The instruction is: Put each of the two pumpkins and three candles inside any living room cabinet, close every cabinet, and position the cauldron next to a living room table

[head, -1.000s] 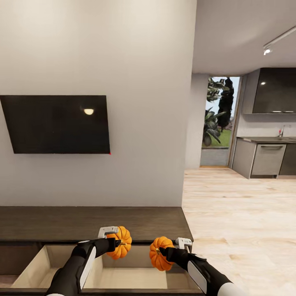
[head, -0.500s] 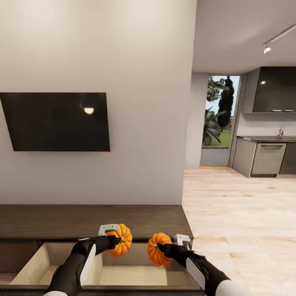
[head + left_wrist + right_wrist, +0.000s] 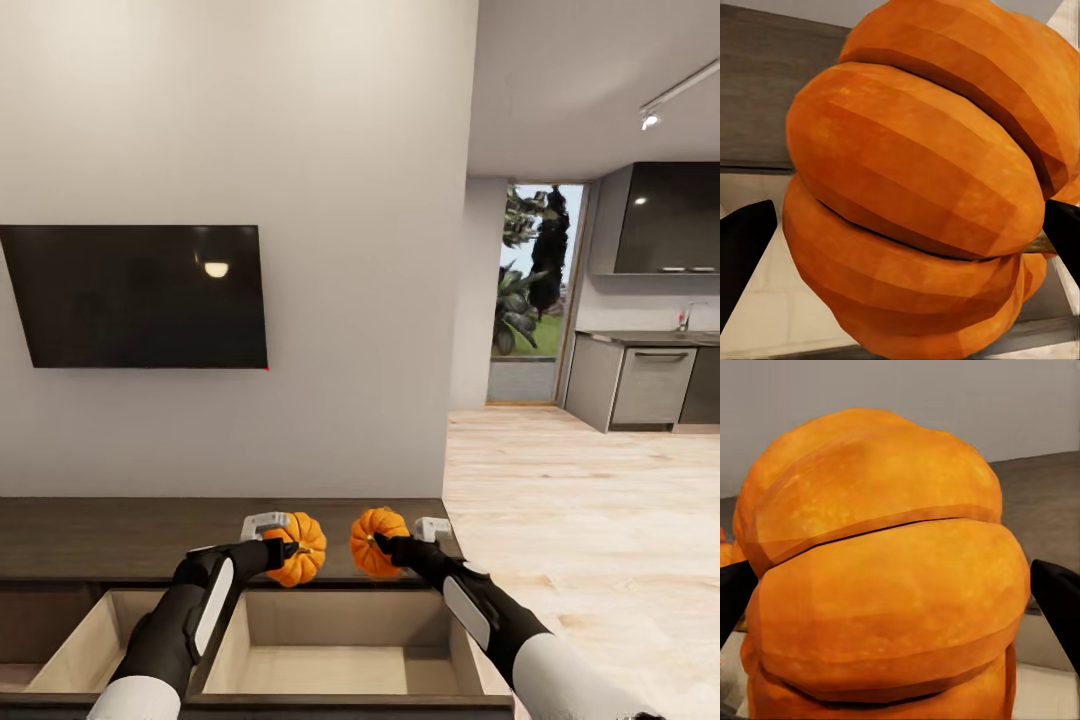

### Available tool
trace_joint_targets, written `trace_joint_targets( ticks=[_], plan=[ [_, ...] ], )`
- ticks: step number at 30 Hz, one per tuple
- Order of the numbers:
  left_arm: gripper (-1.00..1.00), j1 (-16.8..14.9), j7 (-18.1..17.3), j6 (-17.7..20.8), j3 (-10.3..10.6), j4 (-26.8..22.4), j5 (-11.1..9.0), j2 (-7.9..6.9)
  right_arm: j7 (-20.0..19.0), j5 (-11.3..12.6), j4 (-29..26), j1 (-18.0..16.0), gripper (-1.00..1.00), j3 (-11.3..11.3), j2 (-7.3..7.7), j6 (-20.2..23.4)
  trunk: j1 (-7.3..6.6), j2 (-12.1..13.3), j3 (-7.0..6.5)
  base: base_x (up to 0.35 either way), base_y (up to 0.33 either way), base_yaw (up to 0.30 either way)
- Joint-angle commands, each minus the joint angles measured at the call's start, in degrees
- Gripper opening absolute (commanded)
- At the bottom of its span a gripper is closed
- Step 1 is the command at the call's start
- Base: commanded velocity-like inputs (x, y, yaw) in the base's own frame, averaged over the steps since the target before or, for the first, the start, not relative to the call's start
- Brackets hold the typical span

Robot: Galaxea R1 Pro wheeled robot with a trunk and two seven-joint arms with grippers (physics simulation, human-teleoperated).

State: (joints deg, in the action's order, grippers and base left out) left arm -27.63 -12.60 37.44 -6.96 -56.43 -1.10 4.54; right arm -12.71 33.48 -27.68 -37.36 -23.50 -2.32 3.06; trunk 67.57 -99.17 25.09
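Both pumpkins are rising and drawing together at lower centre: left gripper (image 3: 285, 548) clamping the left pumpkin (image 3: 298, 549), right gripper (image 3: 392, 546) clamping the right pumpkin (image 3: 374, 543), above the cabinet (image 3: 150, 540)'s open drawer (image 3: 330, 668). Releasing now risks them landing on the cabinet top.

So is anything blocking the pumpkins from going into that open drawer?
Nothing visible does. The left gripper and the right gripper each hold a pumpkin over the back edge of the open drawer in the cabinet, and its pale inside looks bare.
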Motion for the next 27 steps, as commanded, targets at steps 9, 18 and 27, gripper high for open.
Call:
trace_joint_targets(
  ticks=[9,18,27],
  plan=[
    [-1.00,-0.12,0.21,3.26,-0.24,-0.16,-1.82,0.08,0.80,0.44,-3.02,-0.34,-1.00,-0.23,0.04,1.50,0.00,-0.04,0.07,0.000,0.000,0.000],
    [-1.00,-0.14,6.69,3.63,-0.32,-0.10,-2.13,0.38,2.12,0.45,-3.31,-0.50,-1.00,-0.15,0.04,10.83,1.53,-2.84,1.33,0.000,0.000,0.000],
    [-1.00,-0.18,9.52,3.55,-0.23,0.39,-2.12,0.52,9.15,0.11,-3.55,-0.75,-1.00,-0.23,-0.04,16.28,3.51,-6.45,2.95,0.000,0.000,0.000]
  ],
)
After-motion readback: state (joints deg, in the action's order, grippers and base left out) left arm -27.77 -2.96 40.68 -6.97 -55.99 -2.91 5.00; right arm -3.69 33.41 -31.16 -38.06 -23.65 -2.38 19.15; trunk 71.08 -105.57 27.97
